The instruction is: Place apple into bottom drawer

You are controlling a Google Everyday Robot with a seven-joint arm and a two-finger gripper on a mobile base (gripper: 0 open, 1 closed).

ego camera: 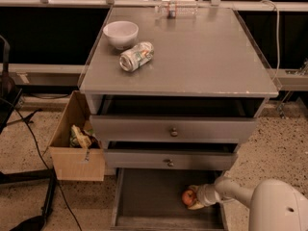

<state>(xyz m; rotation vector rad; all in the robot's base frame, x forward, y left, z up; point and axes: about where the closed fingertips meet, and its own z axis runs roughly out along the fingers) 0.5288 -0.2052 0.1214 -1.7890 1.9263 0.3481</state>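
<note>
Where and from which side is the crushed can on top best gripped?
Its cylindrical middle, from above, closing across the short axis: the can lies on its side, diagonal. The gripper is low in the bottom drawer at the apple.

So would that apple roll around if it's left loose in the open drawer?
Probably a little: the apple is round and the bottom drawer floor looks flat. Its low walls should stop it. It looks firm, so the gripper beside it, at the drawer's right, likely won't squash it.
</note>
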